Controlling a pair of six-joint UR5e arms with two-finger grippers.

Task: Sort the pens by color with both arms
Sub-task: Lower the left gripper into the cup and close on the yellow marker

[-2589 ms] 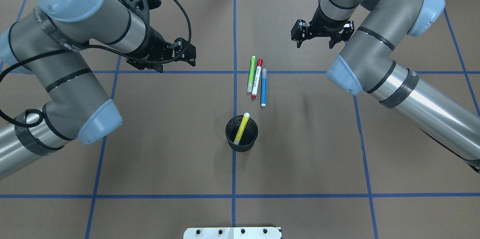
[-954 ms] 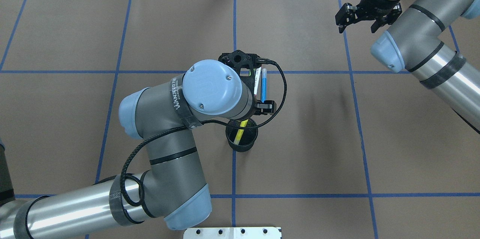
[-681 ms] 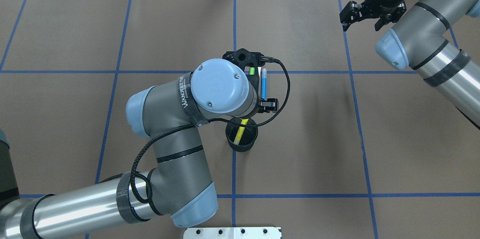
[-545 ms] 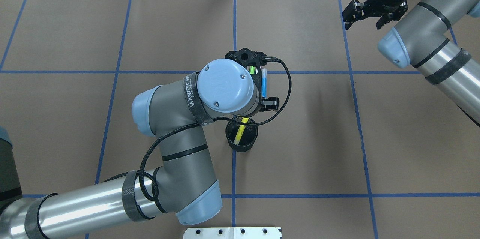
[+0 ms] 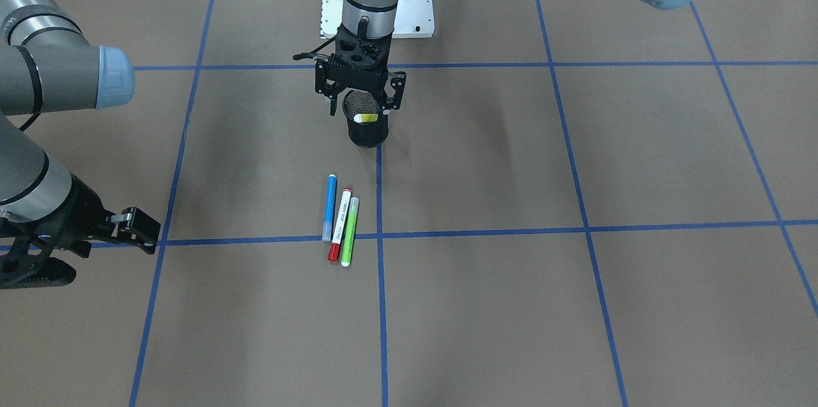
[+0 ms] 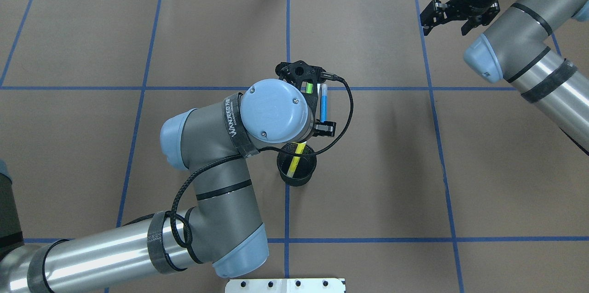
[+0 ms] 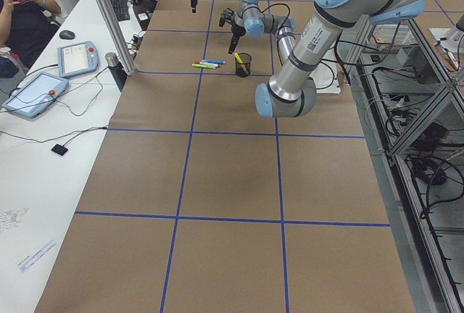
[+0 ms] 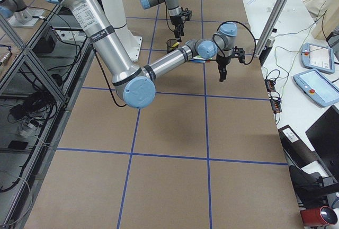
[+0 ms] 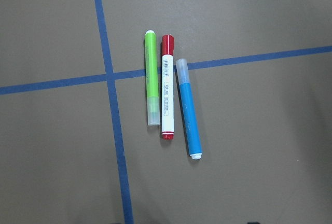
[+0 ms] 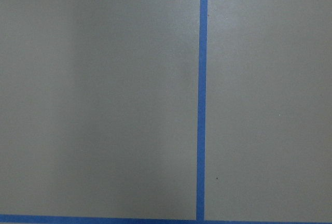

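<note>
Left gripper [image 5: 361, 105] has swung above the three pens [image 9: 167, 94].

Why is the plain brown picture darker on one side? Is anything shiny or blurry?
Right wrist view: a soft shadow darkens the paper left of the tape line. Overhead view: glare streaks the left arm. Left wrist view: the green pen, red-capped pen and blue pen are sharp.
</note>
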